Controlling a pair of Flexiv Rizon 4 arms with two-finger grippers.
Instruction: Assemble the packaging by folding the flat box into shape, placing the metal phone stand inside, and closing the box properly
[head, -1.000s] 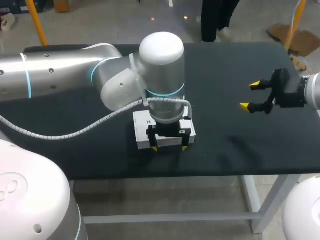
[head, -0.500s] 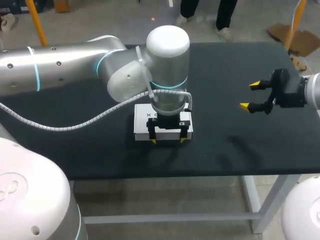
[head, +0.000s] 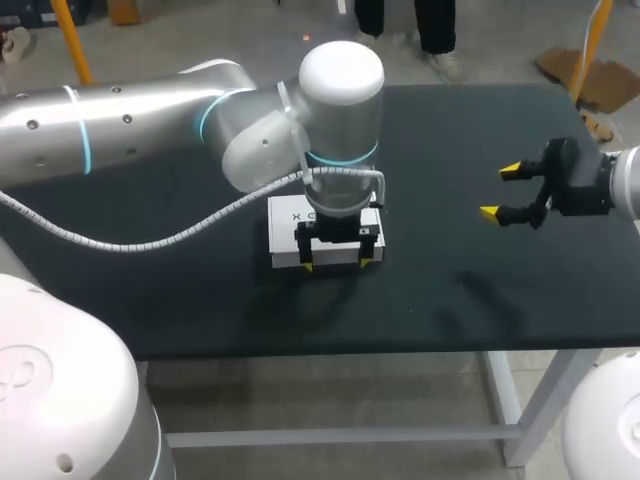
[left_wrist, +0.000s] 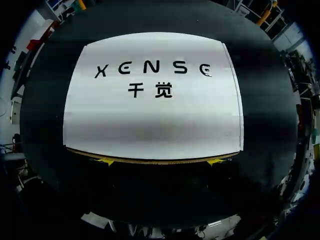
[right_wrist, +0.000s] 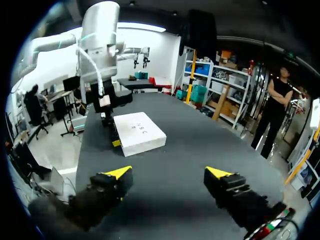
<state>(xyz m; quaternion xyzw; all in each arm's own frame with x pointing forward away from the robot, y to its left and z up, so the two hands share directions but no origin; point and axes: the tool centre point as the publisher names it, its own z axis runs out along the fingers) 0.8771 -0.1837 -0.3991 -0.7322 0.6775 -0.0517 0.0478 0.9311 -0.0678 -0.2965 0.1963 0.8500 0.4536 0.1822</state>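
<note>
A white box (head: 288, 235) with black print lies flat and closed in the middle of the black table (head: 450, 290). My left gripper (head: 336, 265) points straight down at the box's near edge, open, its yellow tips wide apart. In the left wrist view the box (left_wrist: 150, 115) lies just ahead of the left gripper (left_wrist: 160, 161), whose tips sit at that edge with nothing between them. My right gripper (head: 500, 190) hovers open at the table's right side, well away from the box. From the right wrist, the box (right_wrist: 140, 132) lies far ahead of the right gripper (right_wrist: 168, 173). No phone stand is visible.
My left arm (head: 200, 120) stretches from the left over the table's middle and hides the far part of the box. Bare black tabletop lies between the box and the right gripper.
The left gripper and the box have both shifted away from the table's front edge. The right arm has not moved.
</note>
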